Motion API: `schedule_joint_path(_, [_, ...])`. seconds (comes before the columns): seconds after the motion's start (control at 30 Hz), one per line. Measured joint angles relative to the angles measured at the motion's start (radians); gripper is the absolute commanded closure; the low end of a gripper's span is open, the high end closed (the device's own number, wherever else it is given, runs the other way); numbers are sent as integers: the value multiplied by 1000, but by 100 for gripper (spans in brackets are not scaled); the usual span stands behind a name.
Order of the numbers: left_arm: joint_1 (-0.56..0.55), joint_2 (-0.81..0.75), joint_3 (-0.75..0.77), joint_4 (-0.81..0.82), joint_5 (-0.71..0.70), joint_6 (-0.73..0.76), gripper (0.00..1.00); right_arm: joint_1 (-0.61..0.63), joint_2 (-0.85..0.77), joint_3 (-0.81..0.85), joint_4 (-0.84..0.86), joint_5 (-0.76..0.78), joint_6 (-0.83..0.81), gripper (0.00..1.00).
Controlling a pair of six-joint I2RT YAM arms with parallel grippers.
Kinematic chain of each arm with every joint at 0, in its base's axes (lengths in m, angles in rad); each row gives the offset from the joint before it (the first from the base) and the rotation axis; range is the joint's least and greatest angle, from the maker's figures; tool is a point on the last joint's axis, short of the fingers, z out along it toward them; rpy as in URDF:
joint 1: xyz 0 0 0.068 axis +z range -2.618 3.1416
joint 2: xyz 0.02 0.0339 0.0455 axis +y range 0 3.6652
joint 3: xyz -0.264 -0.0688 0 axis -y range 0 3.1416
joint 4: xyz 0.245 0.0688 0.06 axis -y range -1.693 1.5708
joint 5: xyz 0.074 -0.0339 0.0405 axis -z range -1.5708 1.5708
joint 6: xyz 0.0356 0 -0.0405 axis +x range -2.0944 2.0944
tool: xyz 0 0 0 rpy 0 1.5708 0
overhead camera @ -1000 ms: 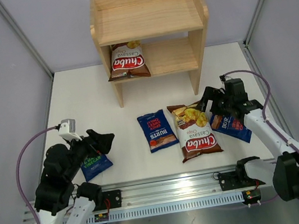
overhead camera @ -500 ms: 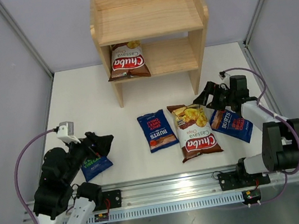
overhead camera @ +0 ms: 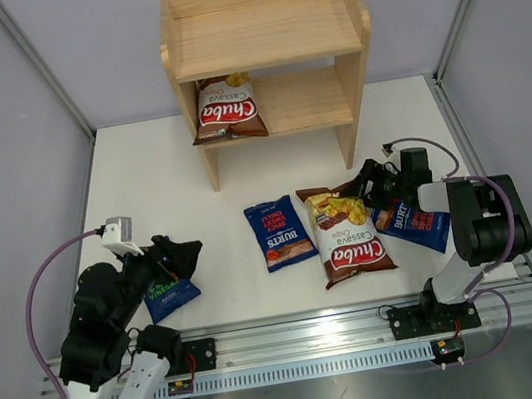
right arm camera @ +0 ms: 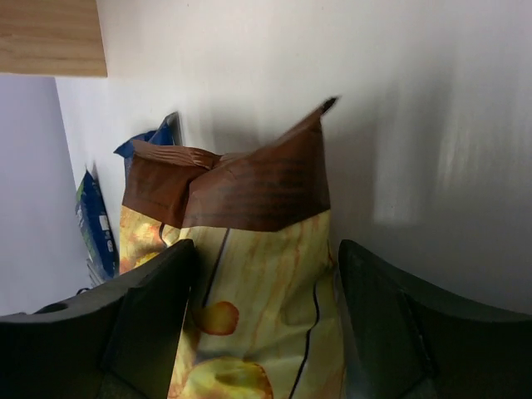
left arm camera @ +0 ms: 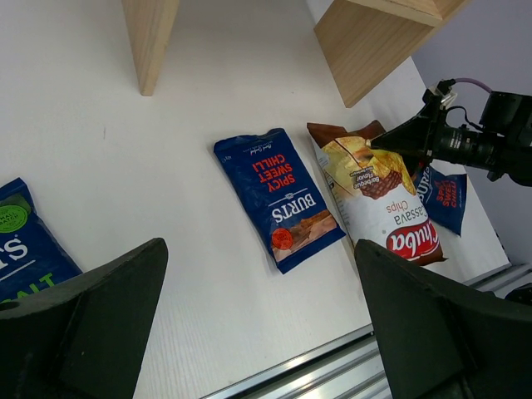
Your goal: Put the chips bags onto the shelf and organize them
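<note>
While right gripper [overhead camera: 361,186] straddles brown bag [overhead camera: 350,237] top, fingers apart; left gripper [overhead camera: 186,254] spread.

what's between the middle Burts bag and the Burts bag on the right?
The brown Chuba bag, lying flat. Top view shows it between the middle Burts bag and the right Burts bag; left wrist view agrees.

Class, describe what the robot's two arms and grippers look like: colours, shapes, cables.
The left arm and right arm have black joints and white links; a purple cable loops along each. The left gripper and right gripper have broad black fingers.
</note>
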Motion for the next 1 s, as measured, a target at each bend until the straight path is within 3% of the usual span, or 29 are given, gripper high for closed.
schedule_joint_path(0.1, [0,0,0,0,0,0,1,0,23,-32,64,-27,42,39])
schedule_joint_path(0.2, [0,0,0,0,0,0,1,0,10,-61,113,-41,84,46])
schedule_joint_path(0.43, [0,0,0,0,0,0,1,0,-102,-108,142,-35,144,72])
schedule_joint_path(0.73, [0,0,0,1,0,-1,1,-1,-333,-129,76,57,185,85])
schedule_joint_path(0.77, [0,0,0,2,1,-1,1,-1,-362,-132,63,66,191,91])
schedule_joint_path(1.0, [0,18,-51,85,38,-35,1,-1,-612,-144,-69,150,240,95])
